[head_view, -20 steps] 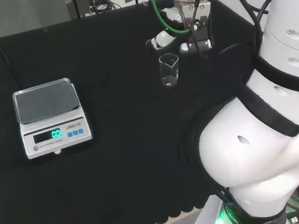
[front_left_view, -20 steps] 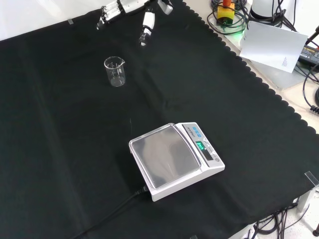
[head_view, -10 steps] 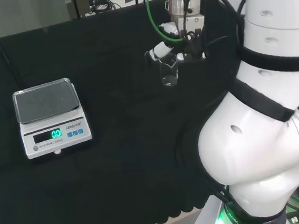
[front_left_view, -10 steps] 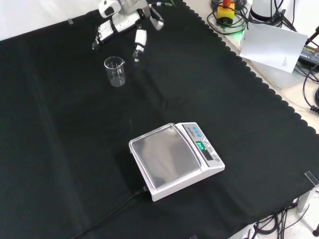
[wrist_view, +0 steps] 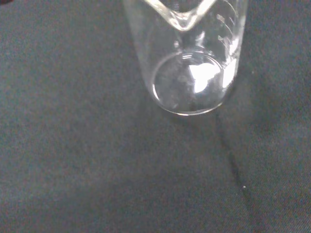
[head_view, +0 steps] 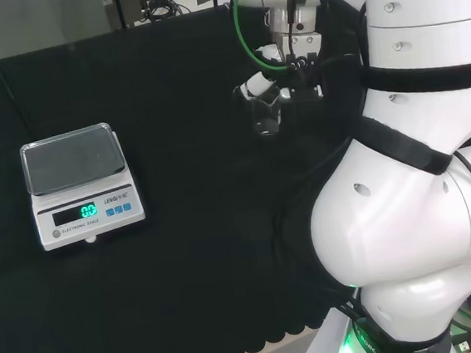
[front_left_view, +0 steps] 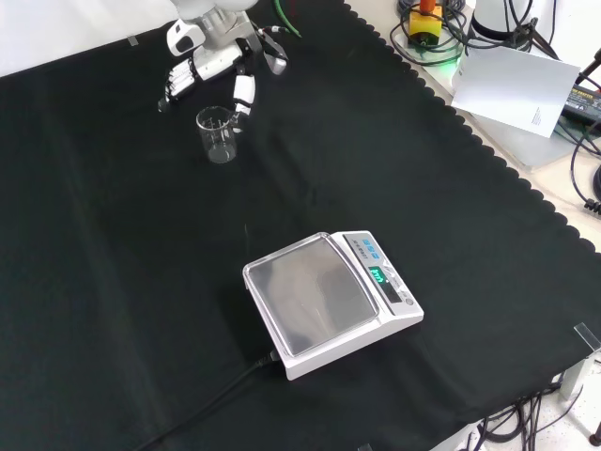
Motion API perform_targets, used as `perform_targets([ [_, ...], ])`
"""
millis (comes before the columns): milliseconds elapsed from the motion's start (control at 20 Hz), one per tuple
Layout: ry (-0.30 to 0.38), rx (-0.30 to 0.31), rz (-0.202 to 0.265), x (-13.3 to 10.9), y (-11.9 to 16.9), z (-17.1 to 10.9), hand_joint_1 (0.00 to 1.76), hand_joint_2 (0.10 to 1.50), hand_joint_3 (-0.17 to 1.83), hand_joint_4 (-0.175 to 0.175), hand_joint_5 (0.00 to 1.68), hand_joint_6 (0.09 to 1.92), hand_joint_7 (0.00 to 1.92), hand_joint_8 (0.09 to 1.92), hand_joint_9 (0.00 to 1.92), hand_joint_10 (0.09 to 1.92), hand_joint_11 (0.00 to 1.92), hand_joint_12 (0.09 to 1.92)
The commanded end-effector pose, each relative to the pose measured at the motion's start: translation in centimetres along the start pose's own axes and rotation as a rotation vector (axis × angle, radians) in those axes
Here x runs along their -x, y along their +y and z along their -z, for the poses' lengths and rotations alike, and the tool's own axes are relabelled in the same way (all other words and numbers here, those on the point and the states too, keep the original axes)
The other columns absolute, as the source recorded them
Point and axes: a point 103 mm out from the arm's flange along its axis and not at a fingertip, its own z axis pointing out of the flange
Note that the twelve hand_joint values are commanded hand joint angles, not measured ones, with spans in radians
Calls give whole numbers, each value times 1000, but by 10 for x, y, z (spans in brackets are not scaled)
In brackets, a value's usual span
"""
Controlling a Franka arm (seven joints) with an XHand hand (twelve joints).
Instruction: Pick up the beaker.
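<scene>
1. Beaker (front_left_view: 218,134) upright on black cloth (front_left_view: 113,282) — clear glass, looks empty; in wrist view (wrist_view: 187,63) seen from above, round base and pour spout plain, base flat on cloth.
2. Hand (front_left_view: 214,61) just behind beaker in front view; fingers (front_left_view: 180,80) spread and fairly straight, thumb (front_left_view: 244,91) close by the rim; nothing clasped; contact with glass not clear.
3. In head view hand (head_view: 280,76) directly over beaker (head_view: 266,117), white arm links to the right.
4. Scale (front_left_view: 331,301) well apart, nearer the front camera — display lit green; pan bare.
</scene>
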Motion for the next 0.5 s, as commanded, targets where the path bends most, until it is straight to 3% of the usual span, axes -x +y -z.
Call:
perform_targets([
  [50,17,-43,-14,10,7,-21,529,699,150,-13,75,87,0,525,0,716,0,1034],
  [500,31,-66,-17,11,13,-40,534,702,146,-13,74,87,0,528,0,736,0,1033],
])
